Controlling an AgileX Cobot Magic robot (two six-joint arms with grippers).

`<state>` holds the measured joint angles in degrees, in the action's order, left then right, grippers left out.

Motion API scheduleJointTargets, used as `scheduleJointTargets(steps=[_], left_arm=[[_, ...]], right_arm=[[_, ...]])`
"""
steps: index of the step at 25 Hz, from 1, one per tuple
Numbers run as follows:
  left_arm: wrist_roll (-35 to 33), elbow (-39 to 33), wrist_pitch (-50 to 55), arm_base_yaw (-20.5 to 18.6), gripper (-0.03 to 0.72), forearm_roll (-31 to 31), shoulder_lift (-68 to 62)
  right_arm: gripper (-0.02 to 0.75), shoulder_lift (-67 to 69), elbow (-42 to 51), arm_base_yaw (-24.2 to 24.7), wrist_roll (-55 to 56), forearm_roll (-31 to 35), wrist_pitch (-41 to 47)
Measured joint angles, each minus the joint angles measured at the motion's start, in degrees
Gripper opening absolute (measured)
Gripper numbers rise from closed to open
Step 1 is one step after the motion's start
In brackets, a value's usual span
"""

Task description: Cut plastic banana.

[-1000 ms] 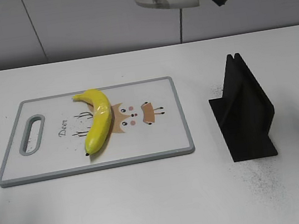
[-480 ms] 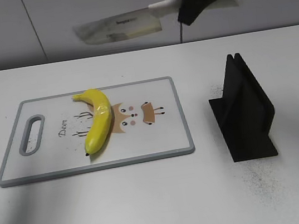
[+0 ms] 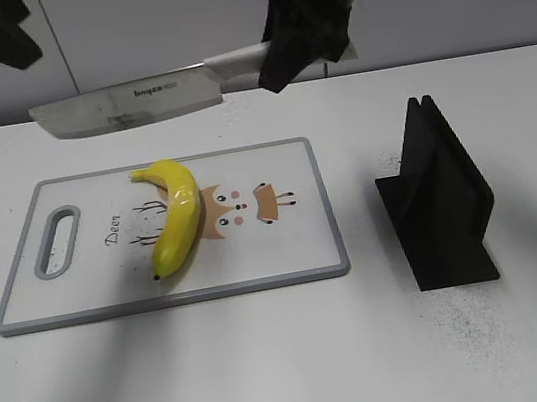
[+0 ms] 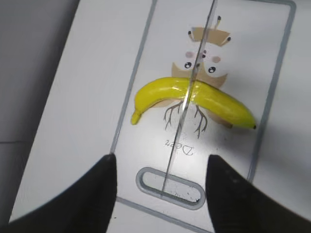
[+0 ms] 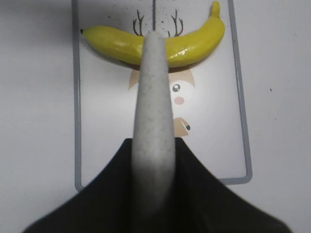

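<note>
The plastic banana [image 3: 176, 215] lies on the cutting board [image 3: 286, 249], at about the board's middle, its curved body running from a short stem at the far end to a small dark tip at the near end. It sits across a printed cartoon deer [image 3: 239, 208] and beside the word "Deer".

The right claw [image 3: 303, 36] hangs above the far edge of the bench [image 3: 272, 362], clamped on the pale handle of a knife [image 3: 132, 102]. The blade is broad, flat and metallic, with dark lettering along it, and it reaches out to the left, in the air above the board's far edge and clear of the banana. In the right wrist view the speckled off-white handle [image 5: 154, 121] points straight at the middle of the banana [image 5: 155, 41], with the thin blade edge-on beyond it.

The left claw [image 4: 160, 182] is open, its two dark fingers [image 4: 95, 189] spread wide (only the tips show). In its view the banana [image 4: 194, 99] lies well below, with the knife's thin edge [image 4: 187, 97] crossing it.

The banana is glossy bright yellow. The board is white with a grey rim and an oval handle slot [image 3: 57, 243]. A matte black angular stand [image 3: 435, 201] sits to the right on the white bench, well apart from the board.
</note>
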<state>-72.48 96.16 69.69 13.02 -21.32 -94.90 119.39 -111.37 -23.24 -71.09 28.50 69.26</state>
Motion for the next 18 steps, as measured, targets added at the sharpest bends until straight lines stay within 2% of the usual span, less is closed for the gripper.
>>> scheduleJointTargets(steps=[4,15,18], left_arm=[[-2.2,0.0,0.0,1.4,0.540,-0.1,-4.1],[-3.2,0.0,0.0,1.4,0.530,-0.4,-10.6],[-3.2,0.0,0.0,1.4,0.491,-0.5,-11.1]], right_arm=[[0.160,1.4,0.0,0.0,-3.7,2.8,0.2],[0.160,3.8,-0.2,0.0,-7.2,6.5,-0.5],[0.160,3.8,-0.2,0.0,-7.4,6.5,-1.9]])
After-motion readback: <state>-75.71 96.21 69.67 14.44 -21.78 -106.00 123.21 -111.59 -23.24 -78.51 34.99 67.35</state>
